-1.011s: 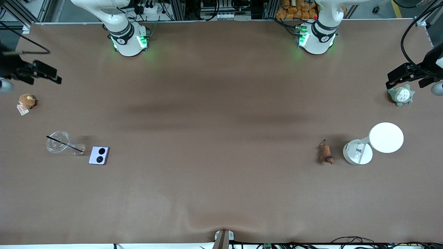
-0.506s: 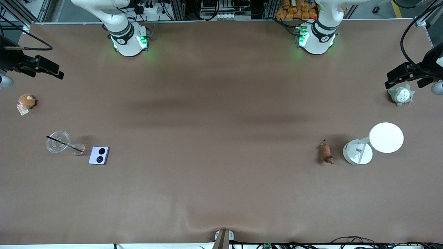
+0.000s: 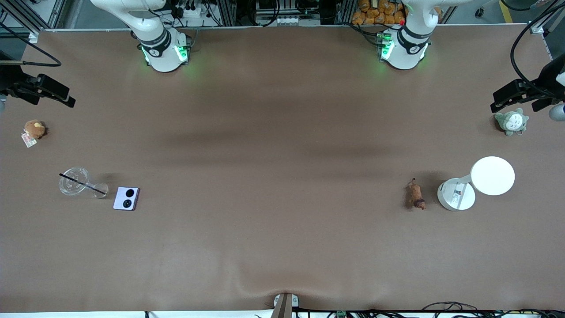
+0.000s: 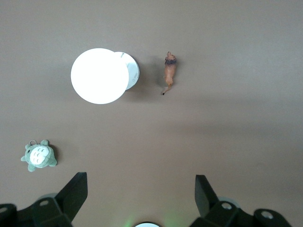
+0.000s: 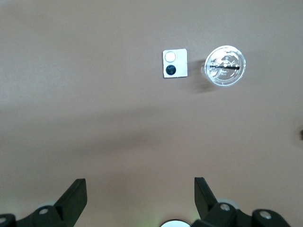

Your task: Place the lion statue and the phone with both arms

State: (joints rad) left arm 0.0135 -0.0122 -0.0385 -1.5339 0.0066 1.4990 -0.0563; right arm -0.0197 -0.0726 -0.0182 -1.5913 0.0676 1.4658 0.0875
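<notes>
1. The left gripper (image 3: 507, 95) hangs with its fingers (image 4: 75, 191) apart over the table (image 3: 282, 247) edge at the left arm's end, above a grey-green plush toy (image 3: 511, 122); it holds nothing.
2. The right gripper (image 3: 50, 90) hangs over the right arm's end; fingers (image 5: 73, 194) apart, empty.
3. The lion statue (image 3: 415, 196) lies just beside a white lamp (image 3: 479, 183), at its 9 o'clock in the front view.
4. The phone (image 3: 126, 198) lies flat beside a glass cup (image 3: 75, 181); a brown plush toy (image 3: 34, 129) sits farther from the front camera.

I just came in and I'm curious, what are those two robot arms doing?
Nothing is being held yet. The lion statue lies on the table beside a white lamp, and the phone lies beside a clear cup. The left tool hangs open over the left arm's end, near a grey-green plush toy. The right tool hangs open over the right arm's end.
</notes>
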